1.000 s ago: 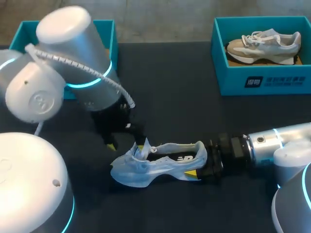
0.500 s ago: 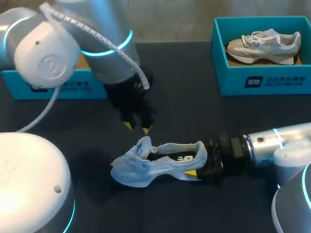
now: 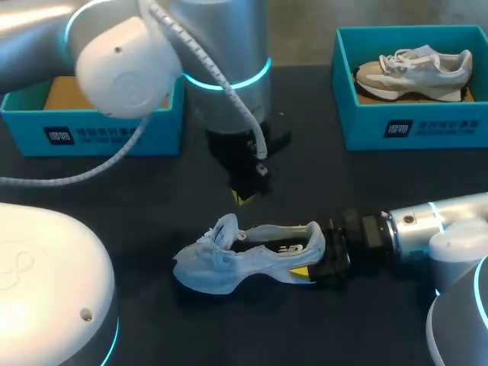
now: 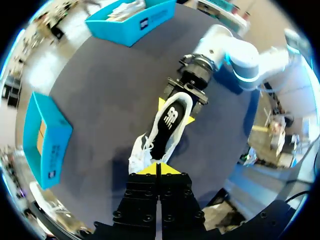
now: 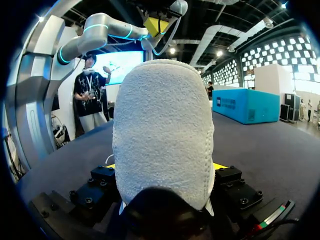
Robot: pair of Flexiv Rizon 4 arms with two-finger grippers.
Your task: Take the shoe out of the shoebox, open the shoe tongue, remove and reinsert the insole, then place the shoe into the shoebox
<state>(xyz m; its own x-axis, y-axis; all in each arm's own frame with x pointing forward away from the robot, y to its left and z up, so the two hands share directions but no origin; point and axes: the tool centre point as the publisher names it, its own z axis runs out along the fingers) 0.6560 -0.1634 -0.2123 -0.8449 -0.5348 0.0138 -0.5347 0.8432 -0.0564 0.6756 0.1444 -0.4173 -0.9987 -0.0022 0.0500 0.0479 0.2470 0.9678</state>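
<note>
A light blue shoe point(image 3: 244, 255) stands on its sole on the dark table, toe toward my left arm's side. My right gripper point(image 3: 313, 258) is shut on its heel; in the right wrist view the pale heel point(image 5: 162, 125) fills the space between the two yellow tips. In the left wrist view the shoe's dark insole point(image 4: 167, 125) faces up. My left gripper point(image 3: 244, 196) hangs above the table just behind the shoe's middle, shut with nothing in it, its yellow tips point(image 4: 158, 169) pressed together. An open teal shoebox point(image 3: 114, 130) stands at the back left.
A second teal shoebox point(image 3: 412, 126) at the back right holds a beige and white shoe point(image 3: 415, 70). My left arm's big body point(image 3: 152, 53) covers part of the back left box. Dark bare table lies between the boxes and in front of the shoe.
My left gripper left the shoe's tongue, rose and moved right toward the table's middle, and its fingers went from open to shut. The shoe and right arm stayed put.
</note>
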